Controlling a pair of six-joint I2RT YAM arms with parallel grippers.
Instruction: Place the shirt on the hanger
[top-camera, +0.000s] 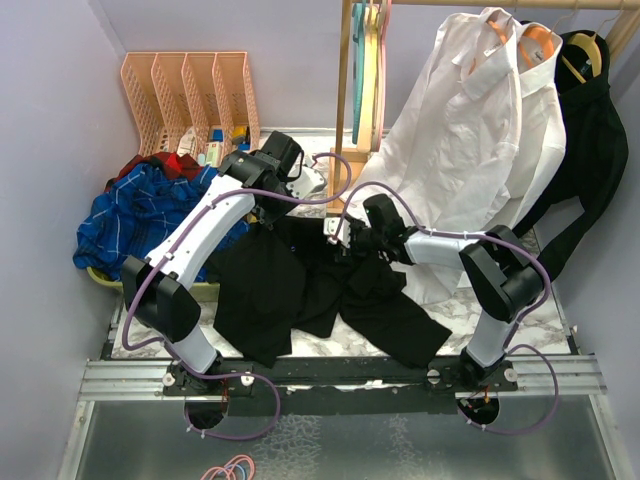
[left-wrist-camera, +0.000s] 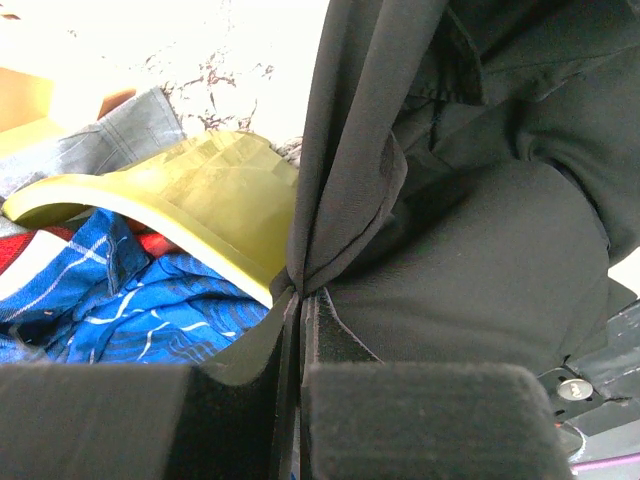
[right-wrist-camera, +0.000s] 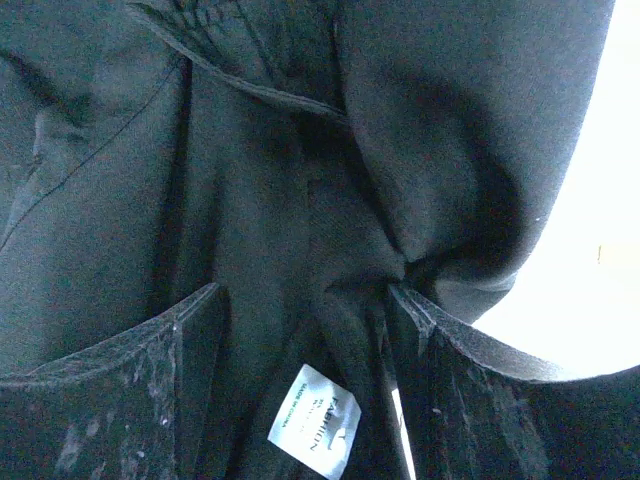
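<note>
Left wrist: left pincer (left-wrist-camera: 298, 305) tight on shirt (left-wrist-camera: 480, 260) edge beside basket (left-wrist-camera: 150, 195); right pincer (right-wrist-camera: 305, 300) wide around neck.

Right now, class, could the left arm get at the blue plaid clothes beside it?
Probably, though not freely. The plaid clothes lie just beside the left gripper, past the yellow basket rim. But it is shut on a fold of the black shirt and would need to let go first.
</note>
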